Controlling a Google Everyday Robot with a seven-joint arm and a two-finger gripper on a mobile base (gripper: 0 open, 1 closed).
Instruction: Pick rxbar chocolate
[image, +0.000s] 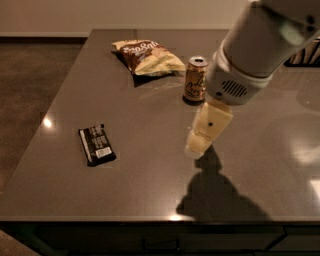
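The rxbar chocolate is a flat black bar with white lettering and a white label at its near end. It lies flat on the dark grey table, toward the left front. My gripper hangs from the white arm above the middle of the table, to the right of the bar and well apart from it. It holds nothing.
A brown-and-yellow chip bag lies at the back of the table. A gold drink can stands upright just behind my gripper. The table's left edge drops to a dark floor. A dark basket sits at the far right.
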